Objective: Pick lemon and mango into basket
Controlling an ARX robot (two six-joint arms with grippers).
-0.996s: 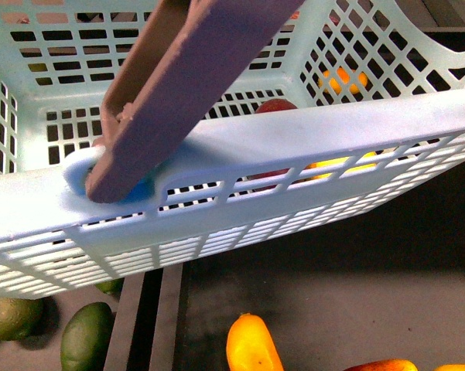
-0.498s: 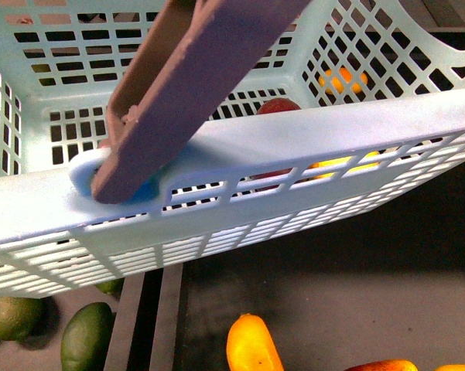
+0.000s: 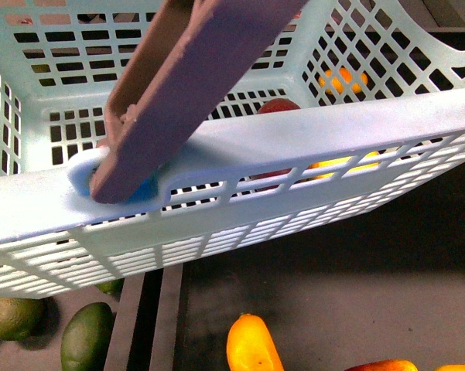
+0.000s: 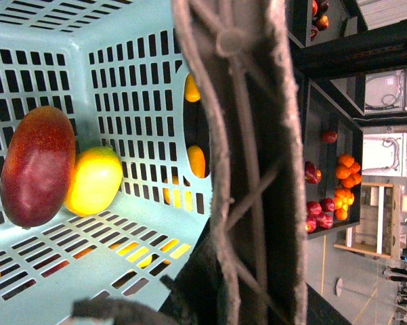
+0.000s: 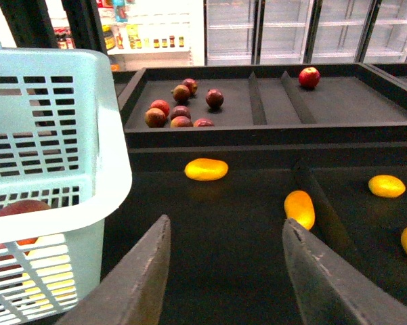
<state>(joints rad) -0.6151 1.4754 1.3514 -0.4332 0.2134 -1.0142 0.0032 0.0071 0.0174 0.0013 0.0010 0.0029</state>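
The light teal basket (image 3: 309, 139) hangs lifted and tilted, filling the front view, with its brown handle (image 3: 186, 85) swung up. My left gripper (image 4: 217, 298) is shut on that handle (image 4: 247, 169); its jaws are mostly hidden behind it. Inside, the red mango (image 4: 37, 166) lies on the basket floor, and the yellow lemon (image 4: 95, 179) touches it. In the front view only the mango's top (image 3: 277, 105) shows over the rim. My right gripper (image 5: 225, 227) is open and holds nothing, over the dark shelf just beside the basket (image 5: 68, 135).
Yellow mangoes (image 5: 206, 169) lie scattered on the dark shelf (image 5: 244, 271) below the right gripper. Green avocados (image 3: 85, 336) and another yellow mango (image 3: 251, 348) lie under the basket. A rear tray holds red apples (image 5: 179, 112), and oranges (image 4: 344, 169) sit on a far shelf.
The basket's near rim has risen very slightly. Its brown handle has shifted slightly to the right. Nothing else has moved.
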